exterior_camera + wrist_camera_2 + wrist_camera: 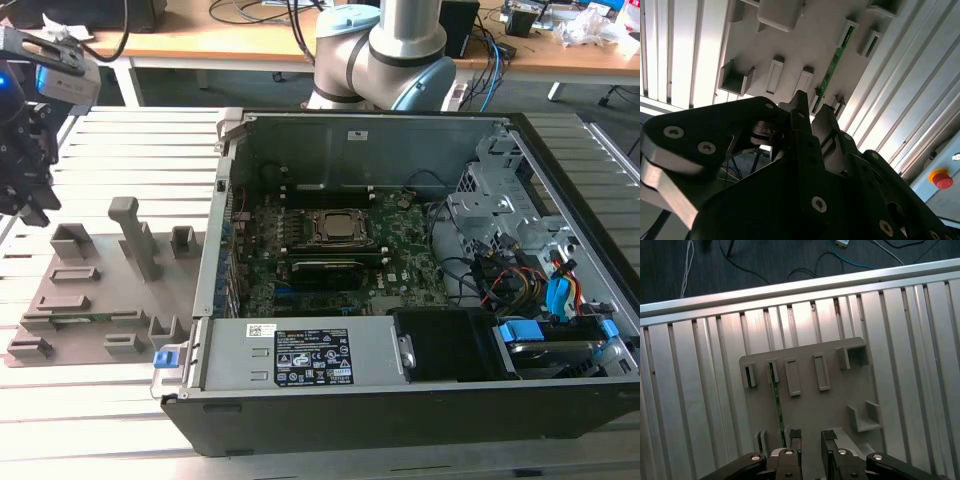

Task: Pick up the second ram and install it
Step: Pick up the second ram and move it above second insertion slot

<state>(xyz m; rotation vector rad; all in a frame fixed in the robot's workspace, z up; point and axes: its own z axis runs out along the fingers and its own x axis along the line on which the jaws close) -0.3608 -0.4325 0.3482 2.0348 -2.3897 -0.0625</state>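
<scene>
The second ram (776, 400) stands edge-up in the grey tray (840, 405). The fingers (795, 435) are narrowly apart and empty, so I'd centre them squarely over the stick before gripping.

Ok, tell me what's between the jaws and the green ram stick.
Only bare grey plastic fixture tray beside the thin green ram stick, in the first wrist view.
</scene>
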